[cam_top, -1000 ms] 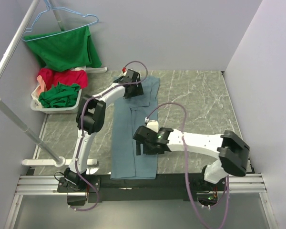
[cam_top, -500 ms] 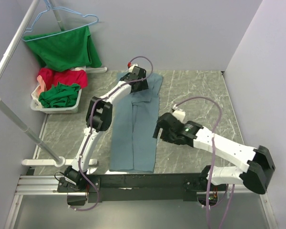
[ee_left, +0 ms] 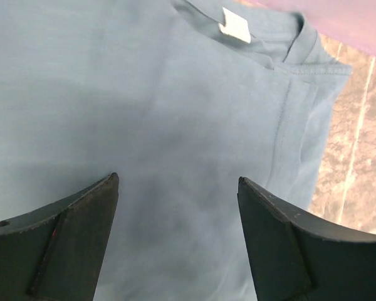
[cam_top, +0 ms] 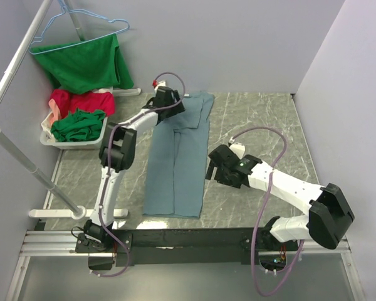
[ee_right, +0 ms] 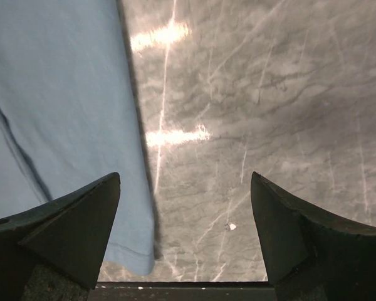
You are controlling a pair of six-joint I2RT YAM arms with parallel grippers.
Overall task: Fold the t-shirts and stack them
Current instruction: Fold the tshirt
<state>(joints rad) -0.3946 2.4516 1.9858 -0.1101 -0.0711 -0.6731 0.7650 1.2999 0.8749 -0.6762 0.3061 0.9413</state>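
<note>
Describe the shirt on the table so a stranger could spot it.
Start at the grey marbled table. Down its middle lies the grey-blue t-shirt, folded into a long strip. Only it is blue; the red shirt and green shirts sit far left.

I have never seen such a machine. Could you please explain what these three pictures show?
Two white robot arms stand at the edge of a grey stone-patterned table. The wide picture looks down from above; the other two come from a camera on each wrist, so the dark wedges there are the tool's own fingers. A grey-blue shirt lies flat, folded into a long strip. The left tool is over its collar end, the right tool beside its edge. Both are open and hold nothing.
</note>
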